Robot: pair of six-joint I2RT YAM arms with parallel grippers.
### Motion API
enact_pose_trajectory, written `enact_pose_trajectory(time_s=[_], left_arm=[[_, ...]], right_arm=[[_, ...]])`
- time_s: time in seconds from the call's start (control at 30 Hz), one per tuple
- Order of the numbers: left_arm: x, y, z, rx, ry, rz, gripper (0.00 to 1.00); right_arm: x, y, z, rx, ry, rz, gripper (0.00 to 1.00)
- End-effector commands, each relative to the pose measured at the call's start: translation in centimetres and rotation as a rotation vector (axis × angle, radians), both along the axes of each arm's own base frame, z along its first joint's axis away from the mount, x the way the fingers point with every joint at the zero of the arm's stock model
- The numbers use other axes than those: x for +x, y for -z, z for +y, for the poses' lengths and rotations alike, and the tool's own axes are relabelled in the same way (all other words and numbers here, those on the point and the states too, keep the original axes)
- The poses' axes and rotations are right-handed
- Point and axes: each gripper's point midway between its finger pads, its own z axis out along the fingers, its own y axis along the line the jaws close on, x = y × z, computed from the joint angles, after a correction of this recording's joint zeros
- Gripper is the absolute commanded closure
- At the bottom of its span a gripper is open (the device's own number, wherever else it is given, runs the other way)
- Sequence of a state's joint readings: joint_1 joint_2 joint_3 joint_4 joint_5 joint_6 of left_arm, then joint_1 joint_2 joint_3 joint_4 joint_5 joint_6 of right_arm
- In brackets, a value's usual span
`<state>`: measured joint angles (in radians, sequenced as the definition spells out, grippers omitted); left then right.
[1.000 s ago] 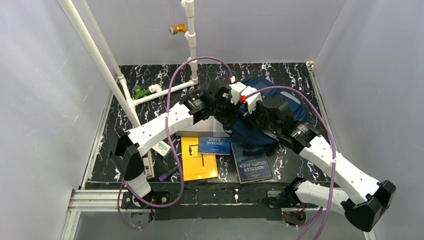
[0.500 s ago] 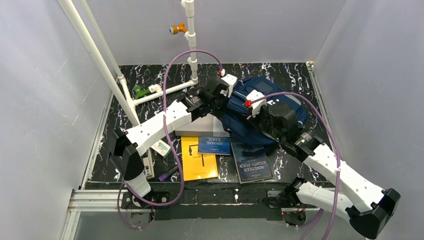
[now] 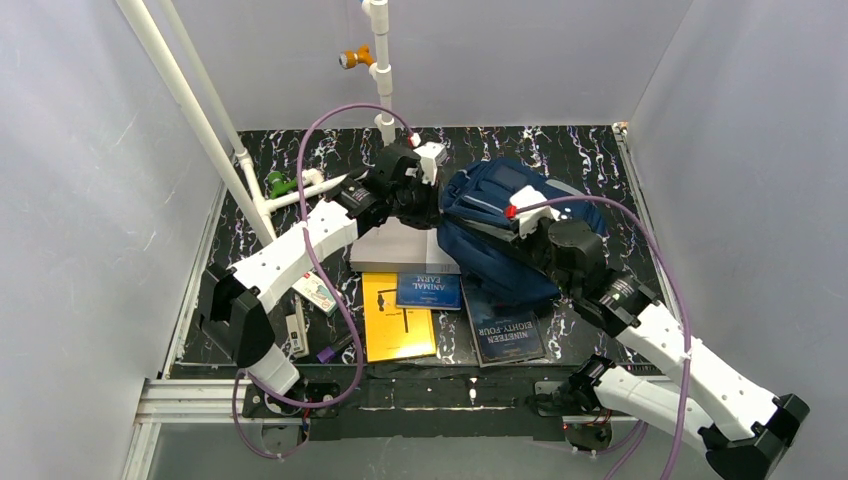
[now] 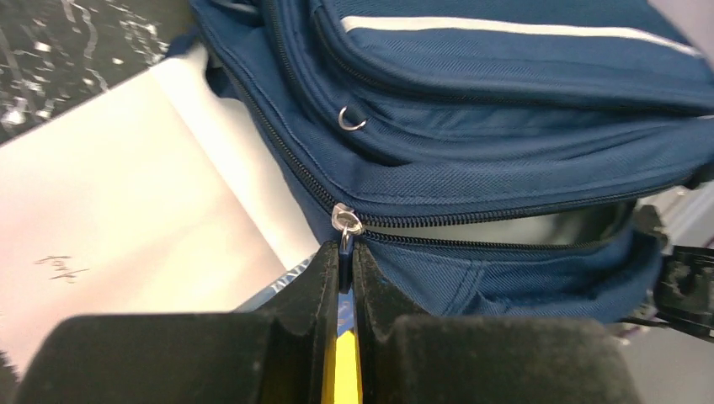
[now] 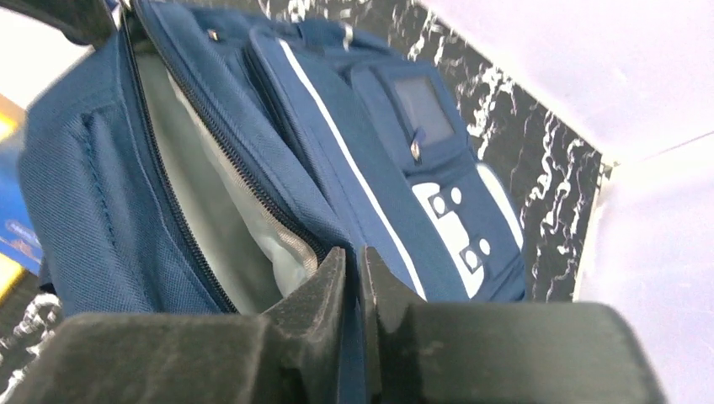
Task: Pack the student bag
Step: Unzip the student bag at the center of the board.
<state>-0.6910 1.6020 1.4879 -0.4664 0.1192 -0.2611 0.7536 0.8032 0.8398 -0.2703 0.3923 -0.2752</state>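
Navy blue fabric backpack (image 3: 497, 238), judged limp. Its silver metal zip pull (image 4: 345, 220) is pinched by left gripper (image 4: 346, 254), opening rim (image 5: 285, 224) by right gripper (image 5: 354, 257).

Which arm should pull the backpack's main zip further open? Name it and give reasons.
Left. The left gripper is shut on the zipper pull of the partly open main zip, while the right gripper pinches the fabric of the backpack beside the opening, bracing it.
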Motion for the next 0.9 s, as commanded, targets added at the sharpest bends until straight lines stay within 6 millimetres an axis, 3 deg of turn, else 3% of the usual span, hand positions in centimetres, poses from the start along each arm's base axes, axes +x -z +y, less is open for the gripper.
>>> enact_pose_trajectory(time_s=[0.0,0.07,0.1,0.17,0.27,0.47,0.6,0.87], left_arm=[[-2.9,-4.4,-2.8,-0.241,0.101,0.035,1.00],[-3.6,-4.3,-3.8,-0.256,0.126,0.054,1.00],[-3.9,-4.3,-4.3,-0.265,0.139,0.060,1.00],[-4.2,-4.4,-5.2,-0.283,0.160,0.071,1.00],[-4.8,-4.5,-6.5,-0.302,0.202,0.087,1.00],[-5.3,-4.7,-7.2,-0.310,0.220,0.100,1.00],[-6.1,-4.5,-7.5,-0.312,0.232,0.116,1.00],[-6.8,-4.9,-7.6,-0.314,0.248,0.113,1.00]], right_arm=[[-0.6,3.0,-2.2,-0.164,0.051,0.121,0.75],[-1.8,3.4,-1.1,-0.166,-0.043,0.185,0.41],[-2.5,3.5,-0.4,-0.173,-0.106,0.209,0.32],[-2.9,2.9,-0.1,-0.180,-0.150,0.214,0.22],[-2.0,1.4,-0.3,-0.173,-0.113,0.163,0.14],[-0.8,0.4,3.1,-0.104,-0.183,0.176,0.13],[0.3,-0.8,5.7,-0.025,-0.232,0.159,0.22],[3.4,1.2,4.8,-0.148,-0.096,0.172,0.37]])
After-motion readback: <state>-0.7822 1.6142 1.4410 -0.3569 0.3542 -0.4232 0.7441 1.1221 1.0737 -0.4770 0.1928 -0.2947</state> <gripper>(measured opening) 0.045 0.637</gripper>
